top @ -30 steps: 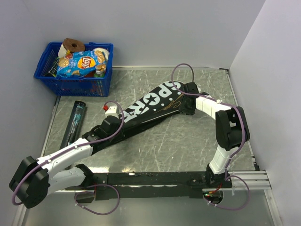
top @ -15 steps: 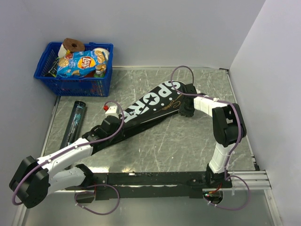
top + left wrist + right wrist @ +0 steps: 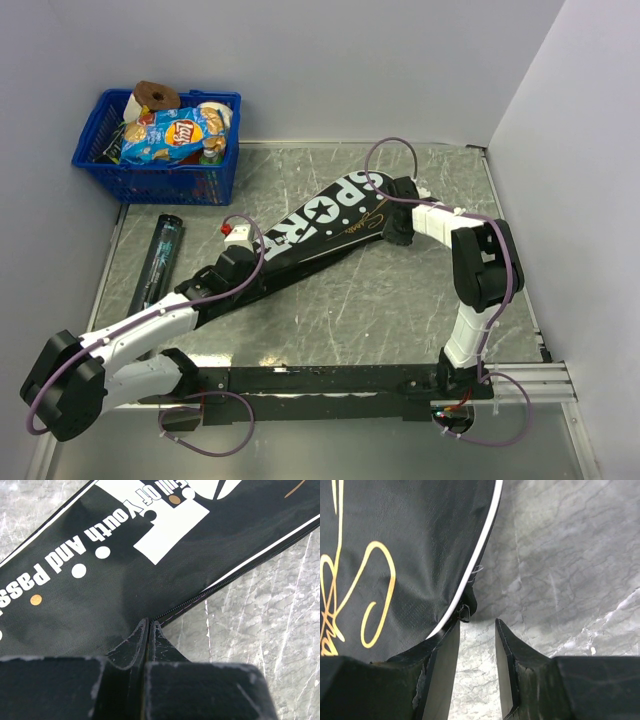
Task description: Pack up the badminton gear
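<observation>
SPORT racket bag [image 3: 320, 225] is lying diagonally on the counter [image 3: 400, 300]. Left fingers [image 3: 135, 645] are pressed tight together right at its zipper seam, near the narrow end. Right fingers [image 3: 506, 655] sit partly apart at the wide end's rim, with the zipper pull [image 3: 465, 611] beside one tip. Dark tube [image 3: 160, 250] lies left of the bag.

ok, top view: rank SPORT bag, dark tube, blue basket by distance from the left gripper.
1. SPORT bag: right at the left gripper, jaws shut at its zip edge.
2. dark tube: on the gripper's left.
3. blue basket: far-left corner.
</observation>
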Tool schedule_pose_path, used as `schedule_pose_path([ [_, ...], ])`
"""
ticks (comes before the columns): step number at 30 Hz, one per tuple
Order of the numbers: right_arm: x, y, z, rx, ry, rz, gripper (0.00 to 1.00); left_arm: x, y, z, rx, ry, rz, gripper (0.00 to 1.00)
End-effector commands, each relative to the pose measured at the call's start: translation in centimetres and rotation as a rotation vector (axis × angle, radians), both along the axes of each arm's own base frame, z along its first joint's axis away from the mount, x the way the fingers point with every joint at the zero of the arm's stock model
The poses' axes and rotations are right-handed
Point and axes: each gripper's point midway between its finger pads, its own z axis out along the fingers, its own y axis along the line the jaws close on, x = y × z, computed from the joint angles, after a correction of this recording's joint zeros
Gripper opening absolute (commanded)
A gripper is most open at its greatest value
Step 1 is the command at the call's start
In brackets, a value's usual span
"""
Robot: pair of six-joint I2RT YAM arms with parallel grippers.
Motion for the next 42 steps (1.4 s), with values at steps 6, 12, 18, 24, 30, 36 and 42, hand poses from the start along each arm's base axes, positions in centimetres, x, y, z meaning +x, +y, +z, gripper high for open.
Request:
schedule_pose_path([
  [6,2.2,-0.9,2.0,-0.014,-0.090,-0.068,0.39,0.4,-0.4,0.4,-0.023,-0.021,-0.004,0.01],
  [12,3.1,-0.3,1.6,0.000,-0.100,-0.025,0.36,0.4,-0.4,0.3,-0.025,-0.017,-0.005,0.01],
  [18,3.8,0.3,1.2,0.007,-0.094,0.035,0.20,0.3,-0.3,0.3,-0.022,-0.018,-0.002,0.01],
  [24,3.8,0.5,1.1,0.017,-0.096,0.059,0.04,0.4,-0.3,0.3,-0.023,-0.019,-0.002,0.01],
  [30,3.5,1.5,1.5,0.057,-0.114,0.097,0.00,0.4,-0.7,0.5,-0.030,-0.019,-0.019,0.01],
  [36,2.3,3.1,1.3,0.086,-0.104,0.155,0.00,0.5,-1.2,0.4,-0.033,-0.011,-0.042,0.01],
  [42,0.9,3.9,1.8,0.112,-0.112,0.205,0.00,0.5,-1.3,0.3,-0.035,-0.009,-0.046,0.01],
])
